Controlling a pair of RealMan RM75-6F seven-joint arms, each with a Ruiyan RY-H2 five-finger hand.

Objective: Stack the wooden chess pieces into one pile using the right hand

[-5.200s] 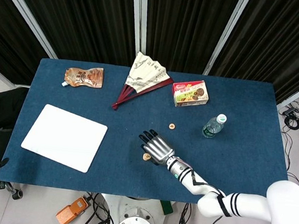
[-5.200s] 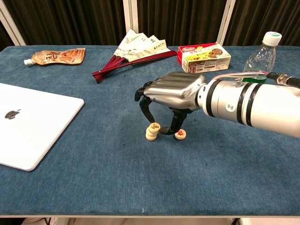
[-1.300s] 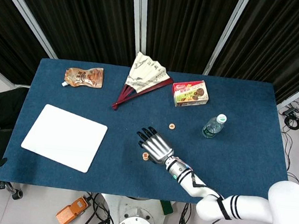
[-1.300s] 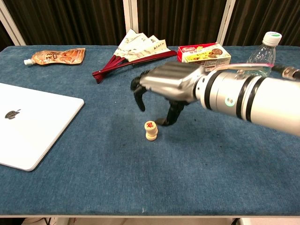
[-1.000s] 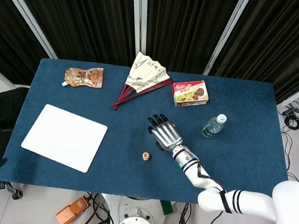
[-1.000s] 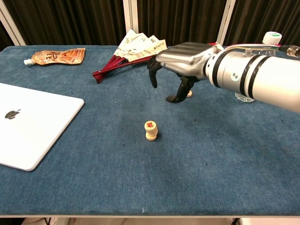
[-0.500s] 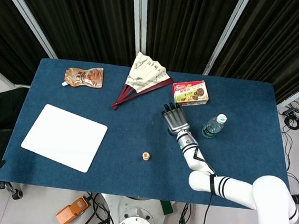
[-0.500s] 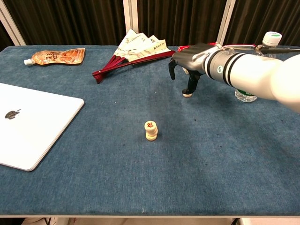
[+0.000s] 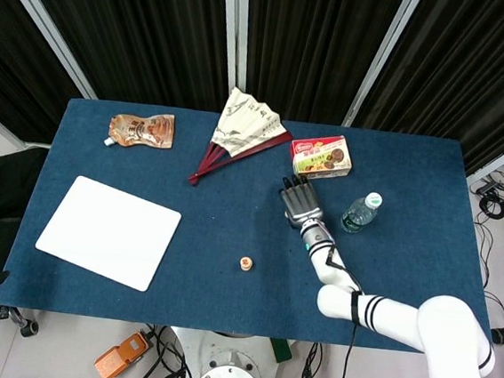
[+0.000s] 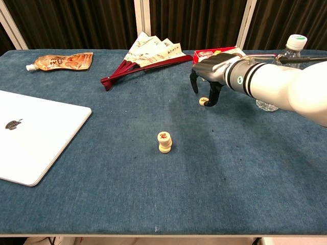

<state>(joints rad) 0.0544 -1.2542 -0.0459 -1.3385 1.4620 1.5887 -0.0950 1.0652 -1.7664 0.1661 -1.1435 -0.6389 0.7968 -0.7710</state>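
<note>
A short pile of wooden chess pieces [image 9: 246, 263] [image 10: 164, 142], red character on top, stands alone in the front middle of the blue table [image 10: 153, 194]. One loose wooden piece [image 10: 204, 101] lies further back and to the right, near the biscuit box. My right hand [image 9: 297, 202] [image 10: 215, 69] hovers palm down over that piece. Its fingers curve downward and stand apart, and the thumb tip [image 10: 213, 97] sits right beside the piece; the piece looks to rest on the cloth. In the head view the hand hides this piece. My left hand shows only at the far left edge of the head view.
A white laptop [image 9: 109, 231] [image 10: 30, 135] lies at the left. Along the back are a snack pouch [image 9: 140, 129], a folding fan [image 9: 240, 130] and a biscuit box [image 9: 321, 156]. A water bottle [image 9: 359, 212] [image 10: 288, 53] stands just right of my right hand.
The piece that lay beside the pile now sits on top of it. My right hand let go, rose, travelled back and right, and has lowered over the loose piece.
</note>
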